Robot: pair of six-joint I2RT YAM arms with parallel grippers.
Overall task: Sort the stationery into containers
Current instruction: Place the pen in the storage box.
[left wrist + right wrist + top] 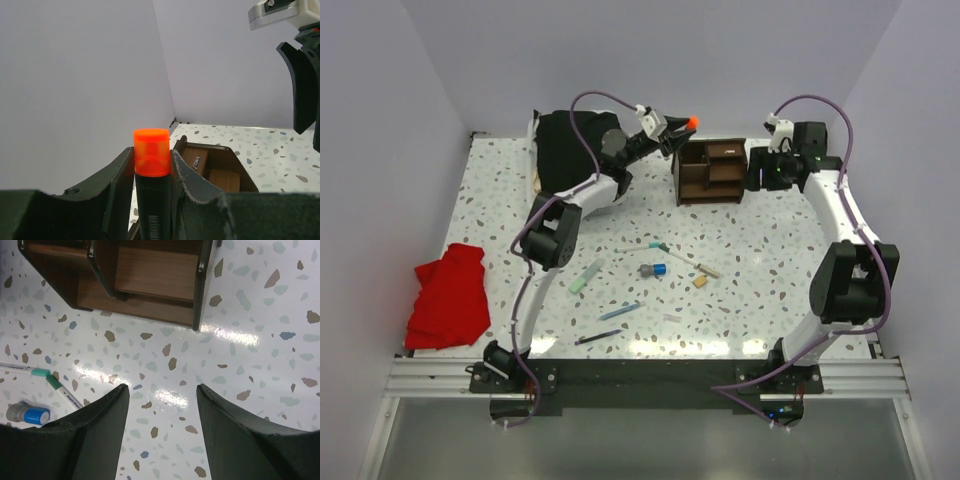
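Orange-capped black marker [151, 200], pinched near its cap in the left gripper [151, 152], looks light, stiff and slick. A mid-barrel hold would likely resist slipping. Just beyond sits the wooden desk organiser [197, 161], and the right gripper [162, 387] gapes empty beside it.

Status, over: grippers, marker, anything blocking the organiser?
Left gripper shut on marker, orange cap leading, just left of the organiser. Right gripper open, empty, just right of it. Nothing blocking its compartments.
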